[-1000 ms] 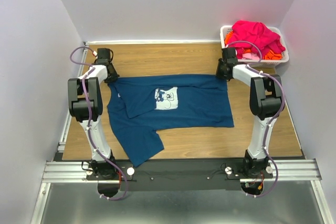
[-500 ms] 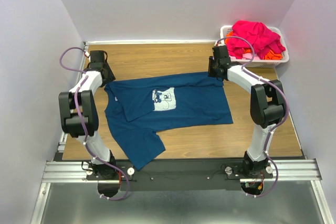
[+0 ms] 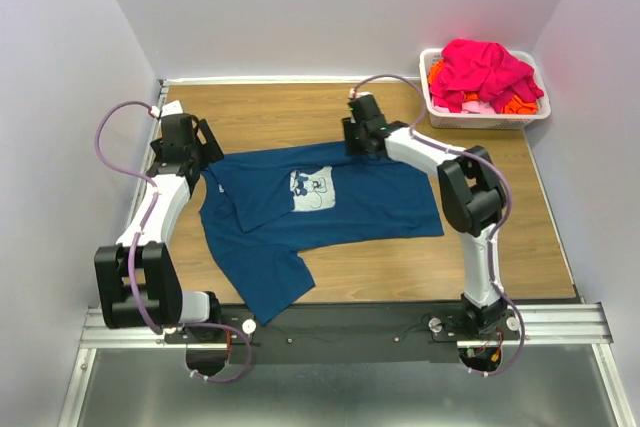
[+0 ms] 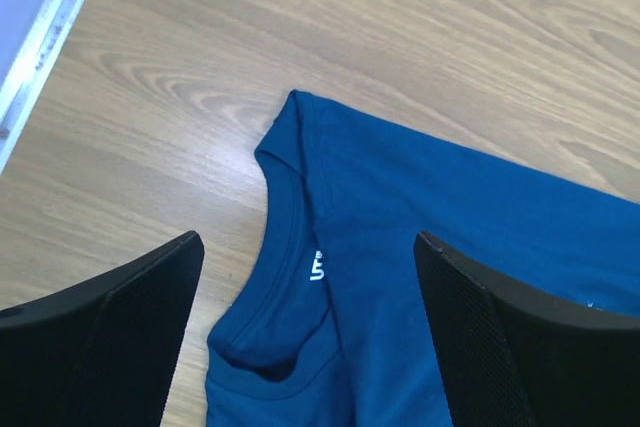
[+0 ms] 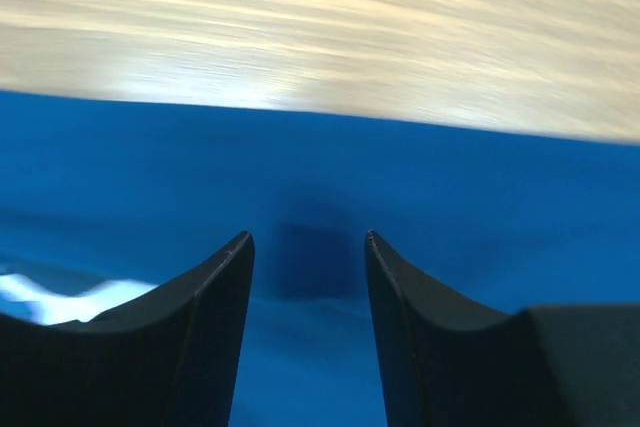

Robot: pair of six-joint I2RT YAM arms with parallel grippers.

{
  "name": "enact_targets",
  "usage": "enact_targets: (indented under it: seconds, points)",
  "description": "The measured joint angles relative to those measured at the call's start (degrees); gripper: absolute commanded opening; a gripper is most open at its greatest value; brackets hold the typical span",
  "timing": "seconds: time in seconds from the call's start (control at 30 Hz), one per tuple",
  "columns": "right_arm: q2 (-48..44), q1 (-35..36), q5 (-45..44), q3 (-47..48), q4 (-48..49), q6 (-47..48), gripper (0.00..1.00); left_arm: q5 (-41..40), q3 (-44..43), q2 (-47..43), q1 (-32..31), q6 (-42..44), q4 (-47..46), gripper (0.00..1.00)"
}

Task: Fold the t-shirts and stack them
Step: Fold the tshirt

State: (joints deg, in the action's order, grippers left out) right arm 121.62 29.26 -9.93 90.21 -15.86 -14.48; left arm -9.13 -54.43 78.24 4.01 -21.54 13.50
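Observation:
A dark blue t-shirt [image 3: 385, 197] with a pale square chest print [image 3: 313, 188] lies spread on the wooden table, one part trailing toward the near edge. My left gripper [image 3: 207, 143] is wide open at the shirt's left end, and its fingers [image 4: 120, 317] are raised well clear of the cloth. My right gripper [image 3: 357, 140] hovers open over the shirt's far edge near the middle. In the right wrist view blue cloth [image 5: 480, 197] lies under the gap and nothing is pinched. More t-shirts, magenta-pink [image 3: 485, 67] and orange [image 3: 517, 104], are heaped in a basket.
The white plastic basket [image 3: 490, 119] stands at the far right corner of the table. Purple-grey walls close in the back and both sides. A metal rail [image 3: 340, 325] carrying the arm bases runs along the near edge.
My left gripper opened and let go of the shirt's collar end, its arm swinging out to the left. My right gripper slid left along the shirt's far edge, from the right corner toward the middle, opening wider.

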Motion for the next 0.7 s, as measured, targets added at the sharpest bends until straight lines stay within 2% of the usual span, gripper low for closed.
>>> enact_targets:
  seconds: [0.07,0.2,0.4,0.7]
  points:
    - [1.0,2.6,-1.1,2.2,0.1,0.2,0.63,-0.8,1.6,-2.3,-0.9,0.6,-1.4,0.94]
    - [4.2,7.2,-1.5,8.5,0.0,1.1,0.66,-1.4,3.3,-2.7,-1.6,1.4,-3.5,0.94]
    - [9.8,10.5,-1.4,14.4,1.0,0.9,0.67,-1.4,2.8,-0.2,-2.0,2.2,-3.7,0.94]
    - [14.6,11.2,-1.9,16.8,1.6,0.0,0.68,-1.4,2.8,-0.2,-3.0,2.5,-4.2,0.94]
